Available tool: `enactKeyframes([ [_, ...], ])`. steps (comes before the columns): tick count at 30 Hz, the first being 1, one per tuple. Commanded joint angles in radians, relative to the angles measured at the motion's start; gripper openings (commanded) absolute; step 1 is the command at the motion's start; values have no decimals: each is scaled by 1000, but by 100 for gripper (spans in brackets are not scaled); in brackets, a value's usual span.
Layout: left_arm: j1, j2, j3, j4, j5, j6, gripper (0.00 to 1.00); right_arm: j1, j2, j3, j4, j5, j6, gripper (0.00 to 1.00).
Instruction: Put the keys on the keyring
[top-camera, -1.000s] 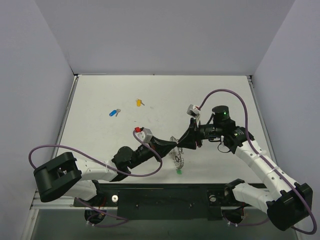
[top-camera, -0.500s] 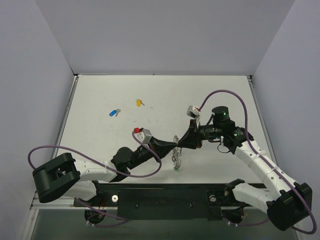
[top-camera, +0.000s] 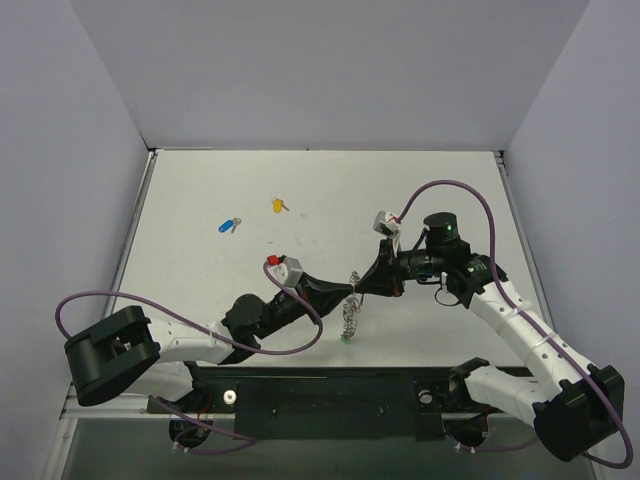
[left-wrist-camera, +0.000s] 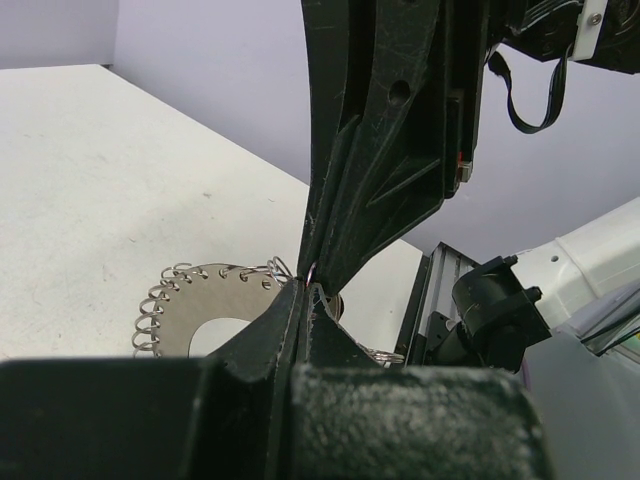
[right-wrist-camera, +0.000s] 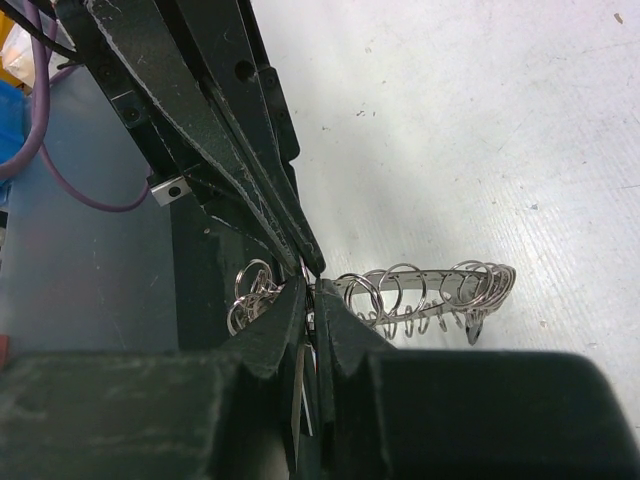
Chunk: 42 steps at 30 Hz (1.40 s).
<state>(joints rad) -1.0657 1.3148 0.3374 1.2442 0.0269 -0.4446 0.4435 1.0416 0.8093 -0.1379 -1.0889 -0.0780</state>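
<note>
Both arms reach inward well above the white table, and I see their tips meet point to point. Left gripper: jaws clenched, pinching the keyring, a metal strip edged with wire loops. Right gripper: jaws pressed together at the same spot; what they nip I cannot tell. The green key sits at the keyring's near end; the blue key and yellow key lie well apart, far left

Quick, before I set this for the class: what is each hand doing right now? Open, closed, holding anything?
Left hand: closed, pinching the keyring strip.
Right hand: closed, tip to tip with the left, apparently on one ring of it.
</note>
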Motion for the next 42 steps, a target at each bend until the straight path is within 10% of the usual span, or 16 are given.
enactKeyframes([
  [1, 3, -19, -4, 377, -58, -17, 0, -12, -9, 25, 8, -42, 12, 0],
  [13, 21, -98, -32, 243, -27, -11, 40, -31, 14, 175, -335, 27, -275, 0],
  [20, 133, -359, 89, -435, 149, 70, 59, 12, 84, 419, -989, 274, -917, 0],
  [28, 222, -258, 346, -836, 528, 431, 72, 95, 202, 634, -1247, 472, -1272, 0],
  [35, 225, -120, 376, -544, 643, 511, 72, 113, 256, 735, -1284, 518, -1258, 0],
  [42, 227, 87, 344, -48, 626, 140, 49, 124, 288, 755, -1261, 517, -1198, 0],
])
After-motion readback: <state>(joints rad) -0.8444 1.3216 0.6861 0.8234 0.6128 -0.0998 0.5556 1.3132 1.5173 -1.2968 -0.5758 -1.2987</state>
